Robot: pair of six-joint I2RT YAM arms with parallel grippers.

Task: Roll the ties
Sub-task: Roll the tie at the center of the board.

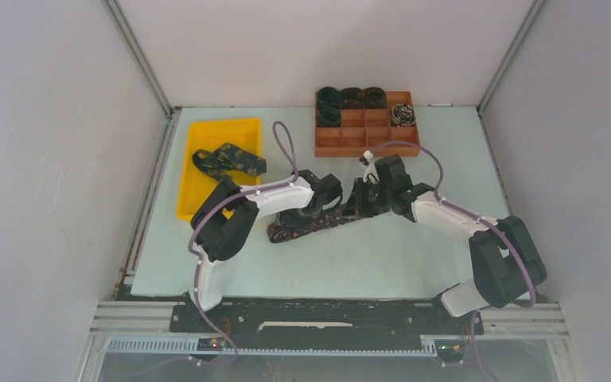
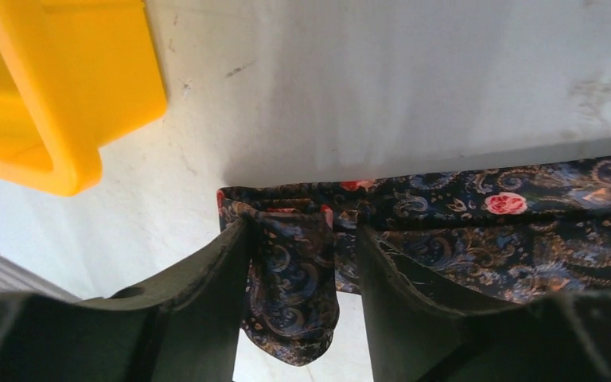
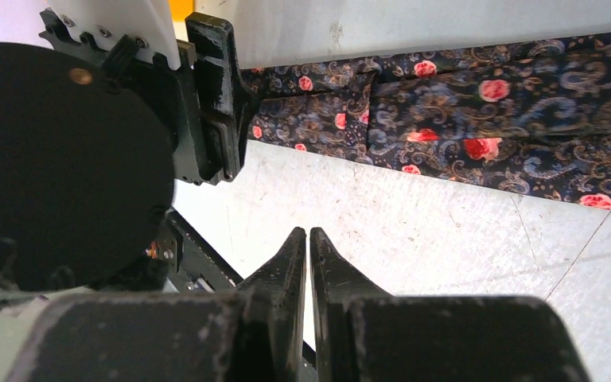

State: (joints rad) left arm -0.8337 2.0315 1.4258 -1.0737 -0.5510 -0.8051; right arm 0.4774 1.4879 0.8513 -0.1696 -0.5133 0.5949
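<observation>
A dark paisley tie with red roses lies flat across the middle of the table. It also shows in the left wrist view and the right wrist view. My left gripper is open and straddles the tie's folded end; the flap lies between the jaws against the left finger. My right gripper is shut and empty, well above the table just on the near side of the tie.
A yellow tray at the left holds loose ties. An orange divided box at the back holds several rolled ties. The left gripper's body is close beside my right gripper.
</observation>
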